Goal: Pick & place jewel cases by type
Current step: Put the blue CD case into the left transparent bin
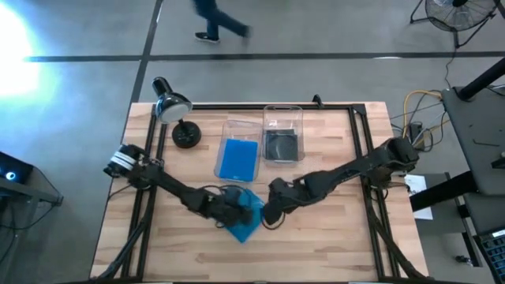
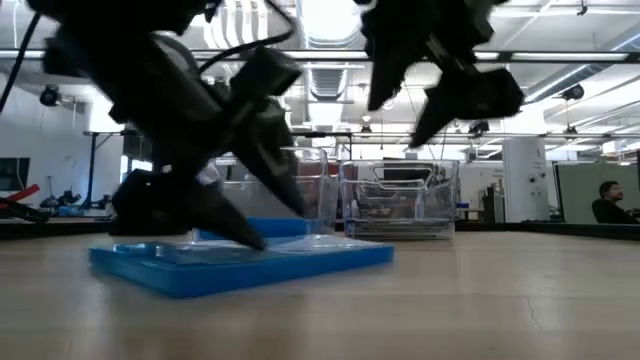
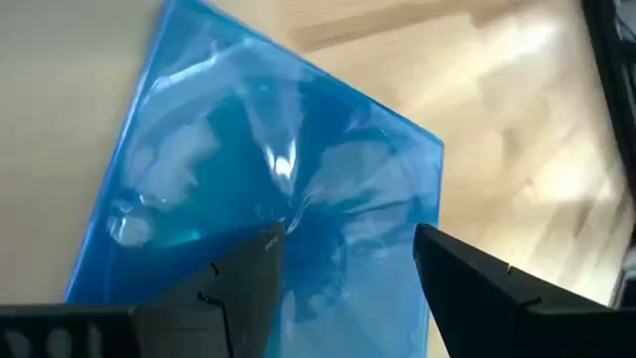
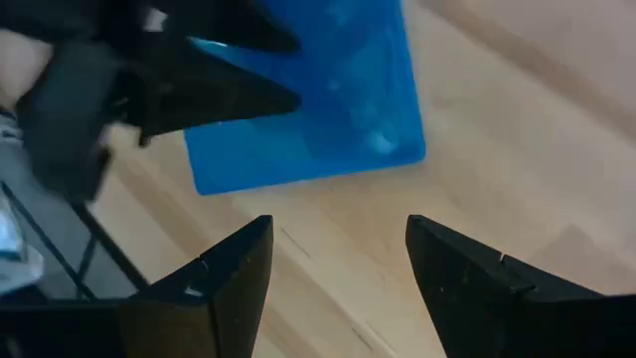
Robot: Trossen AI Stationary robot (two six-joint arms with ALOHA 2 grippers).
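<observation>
A bright blue jewel case (image 1: 249, 224) (image 2: 300, 258) (image 3: 248, 149) (image 4: 338, 109) lies flat on the wooden table near its middle. My left gripper (image 1: 235, 208) (image 2: 262, 225) (image 3: 348, 244) is open and slants down onto the case's top face. My right gripper (image 1: 271, 209) (image 2: 425, 95) (image 4: 338, 234) is open and hangs in the air just right of the case, touching nothing. Farther back, one clear bin (image 1: 239, 126) holds a blue case (image 1: 238, 159). The clear bin (image 1: 282, 112) to its right holds a dark grey case (image 1: 281, 145). My left gripper has its open fingertips (image 3: 260, 249) down at the blue case's top face (image 3: 318, 214), coming from above and from the table's left. The case lies flat on the table. Whether the tips touch the face or hover just over it, I cannot tell.
A desk lamp (image 1: 170, 105) with a round black base (image 1: 186, 136) stands at the far left corner. Black frame rails (image 1: 359, 134) run along the table's edges. Cables (image 1: 418, 106) lie off the right side. A person (image 1: 215, 17) walks on the floor beyond the far edge.
</observation>
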